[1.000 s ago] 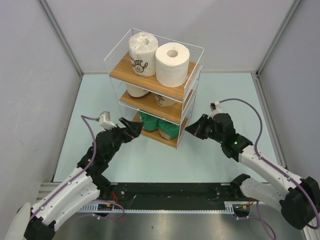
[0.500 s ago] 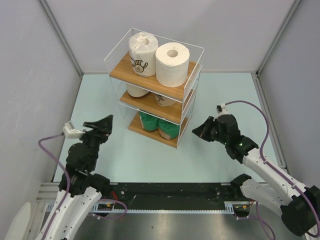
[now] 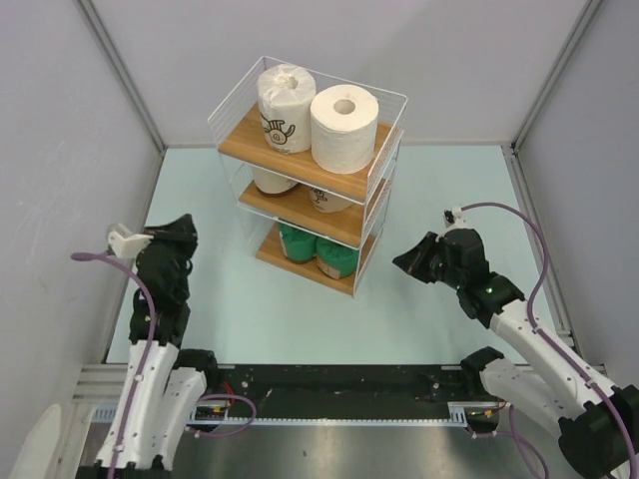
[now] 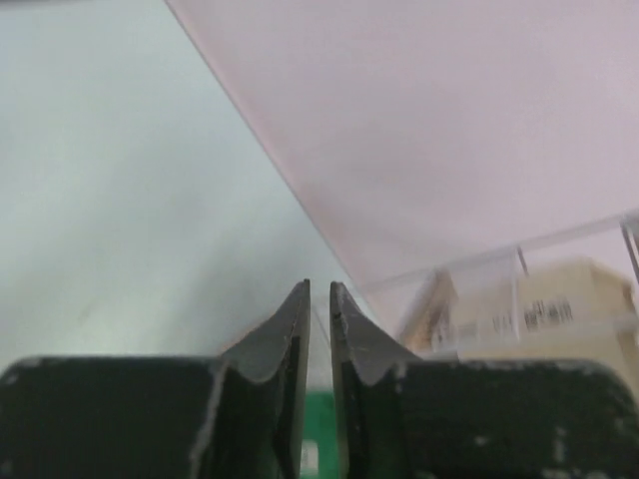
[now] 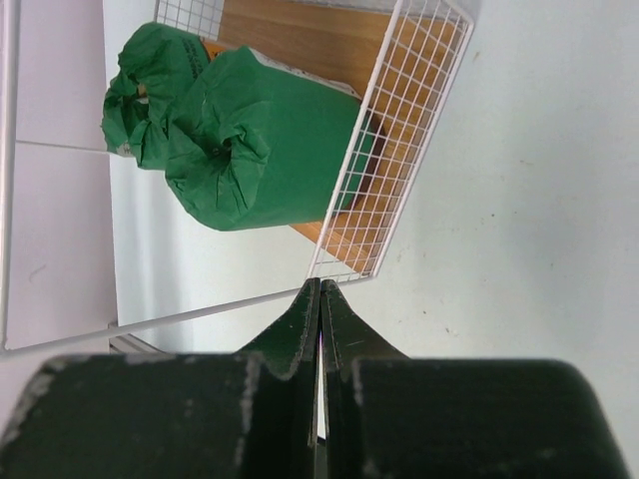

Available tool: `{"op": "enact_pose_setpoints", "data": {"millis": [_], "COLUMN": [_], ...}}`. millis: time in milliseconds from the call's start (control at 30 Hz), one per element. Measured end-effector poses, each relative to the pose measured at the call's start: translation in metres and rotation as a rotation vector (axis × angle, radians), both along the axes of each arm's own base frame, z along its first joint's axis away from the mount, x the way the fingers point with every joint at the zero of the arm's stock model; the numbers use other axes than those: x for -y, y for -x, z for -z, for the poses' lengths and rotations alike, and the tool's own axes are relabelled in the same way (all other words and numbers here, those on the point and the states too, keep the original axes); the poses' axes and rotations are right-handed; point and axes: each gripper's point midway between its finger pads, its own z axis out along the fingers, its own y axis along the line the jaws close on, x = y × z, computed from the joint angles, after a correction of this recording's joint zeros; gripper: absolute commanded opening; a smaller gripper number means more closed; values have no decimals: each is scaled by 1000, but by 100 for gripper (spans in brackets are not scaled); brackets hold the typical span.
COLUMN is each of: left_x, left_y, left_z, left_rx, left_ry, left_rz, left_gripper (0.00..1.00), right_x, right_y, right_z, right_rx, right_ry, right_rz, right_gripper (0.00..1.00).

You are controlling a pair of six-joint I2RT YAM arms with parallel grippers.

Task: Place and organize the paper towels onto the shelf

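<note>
in the middle of the top view, the shelf [image 3: 240,143] is holding all 6 rolls: 2 white rolls [image 3: 343,128] on top, 2 tan rolls [image 3: 327,202] in the middle, 2 green rolls [image 3: 337,257] at the bottom. at left, the left claw [image 3: 185,224] is hanging empty, fingers nearly touching. at right, the right claw [image 3: 404,261] is sitting pinched together, empty, near the shelf.

Shelf [image 3: 387,150]: one, of white wire.
Boards [image 3: 245,143]: three, brown wood, one per tier.
Rolls: six in all, two to each board.
- Plain white roll [image 3: 344,128]: one, top board.
- Logo roll [image 3: 284,110]: one, top board.
- Beige rolls [image 3: 329,202]: two, middle board.
- Green rolls [image 3: 337,257]: two, bottom board.

Arms: two, a left arm [image 3: 150,344] and a right arm [image 3: 524,324].
</note>
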Motion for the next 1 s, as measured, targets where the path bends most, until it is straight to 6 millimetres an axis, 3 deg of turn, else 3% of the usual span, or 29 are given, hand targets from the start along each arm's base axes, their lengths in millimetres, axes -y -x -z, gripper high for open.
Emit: {"op": "enact_pose_setpoints", "data": {"millis": [167,300,433,567,700,1000], "left_x": [-54,-64,-46,-24,-8,24], "left_y": [-29,-56,-85,-99,-99,-102], "left_z": [-2,2,-1,-23,-44,-71], "left_rx": [34,37,44,97,168,234], "left_ry": [70,115,140,115,84,51], "left_rz": [-50,69,289,492,628,846], "left_gripper": [8,1,0,0,0,0], "right_x": [6,7,5,4,4,1], "right_y": [-2,-2,-1,0,1,4], "right_z": [-3,-3,-4,-4,-3,3], "right_rx": [10,6,1,-4,-9,-27], "right_ry": [-1,-8,-19,-26,-29,-36], "right_rz": [12,9,-5,-14,-20,-40], "right_gripper": [2,2,2,2,2,2]}}
